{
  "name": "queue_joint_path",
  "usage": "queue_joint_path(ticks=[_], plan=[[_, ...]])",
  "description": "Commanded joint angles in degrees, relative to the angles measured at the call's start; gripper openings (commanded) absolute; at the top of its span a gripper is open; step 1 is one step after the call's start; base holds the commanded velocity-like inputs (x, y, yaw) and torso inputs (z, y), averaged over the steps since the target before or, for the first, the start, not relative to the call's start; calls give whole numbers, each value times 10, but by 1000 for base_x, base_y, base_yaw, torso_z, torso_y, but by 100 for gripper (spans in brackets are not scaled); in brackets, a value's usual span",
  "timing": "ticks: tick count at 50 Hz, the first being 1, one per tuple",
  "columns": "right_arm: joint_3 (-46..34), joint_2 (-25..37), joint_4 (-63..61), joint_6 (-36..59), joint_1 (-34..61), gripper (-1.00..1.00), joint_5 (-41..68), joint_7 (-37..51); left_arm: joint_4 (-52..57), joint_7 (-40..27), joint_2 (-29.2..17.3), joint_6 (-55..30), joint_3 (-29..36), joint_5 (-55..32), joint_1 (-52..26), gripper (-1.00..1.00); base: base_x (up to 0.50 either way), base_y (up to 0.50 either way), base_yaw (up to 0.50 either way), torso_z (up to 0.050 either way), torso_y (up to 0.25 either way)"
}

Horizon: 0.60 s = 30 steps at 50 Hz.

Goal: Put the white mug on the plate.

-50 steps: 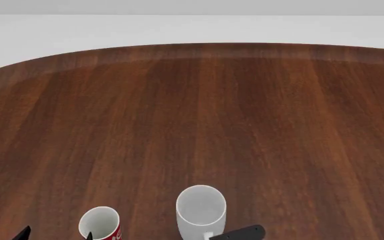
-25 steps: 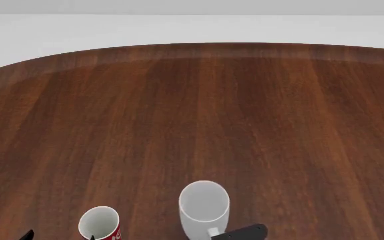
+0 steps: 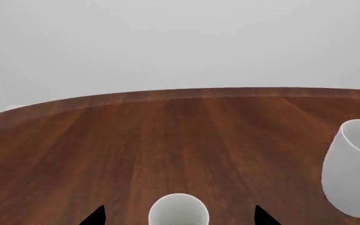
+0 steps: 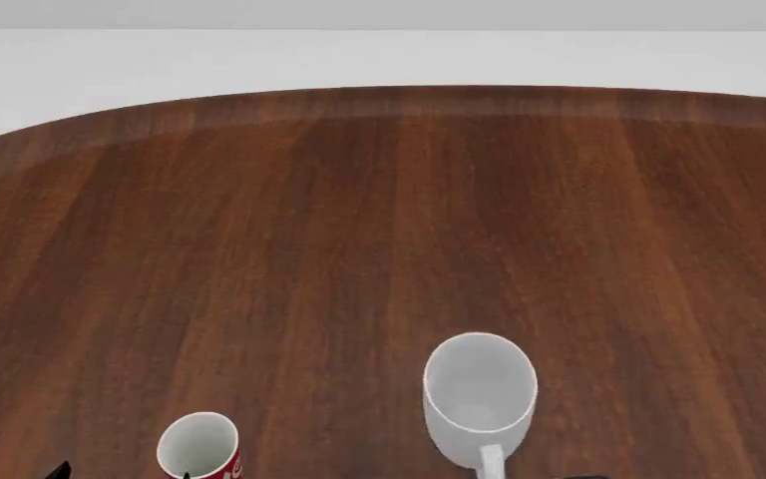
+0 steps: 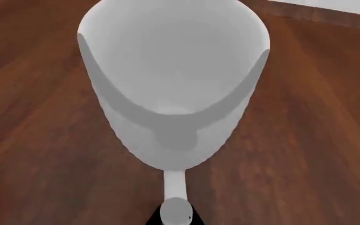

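While your right tool [image 5: 175,218] showed only as a dark tip at the near end of the white mug's [image 4: 479,399] handle, it seemed closed on that handle, though its fingers were mostly out of sight. You had the mug just beyond that tool, mouth tilted toward the camera; whether it was clear of the table [image 4: 383,230] could not be told. Your left tool [image 3: 178,216] stood wide, its two dark tips on either side of the red mug [image 3: 178,213], with the white mug well off to its right. Beyond both tools the brown table ran bare to its curved far edge; the plate was not in view.
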Motion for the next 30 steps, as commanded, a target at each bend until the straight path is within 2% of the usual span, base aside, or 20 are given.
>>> queue_joint_path(ticks=[1,20,30], plan=[[47,45,-256,71,-119,-100,11,69,-9,1,-1,-3,3,-2,-9,100,0,0,0,0,0],[104,51,-450,52,-257,-100,15,154,-26,4,-7,-1,7,-4,-22,100,0,0,0,0,1],[118,46,-478,36,-304,-100,-6,193,-39,10,-9,2,9,-9,-23,100,0,0,0,0,0]])
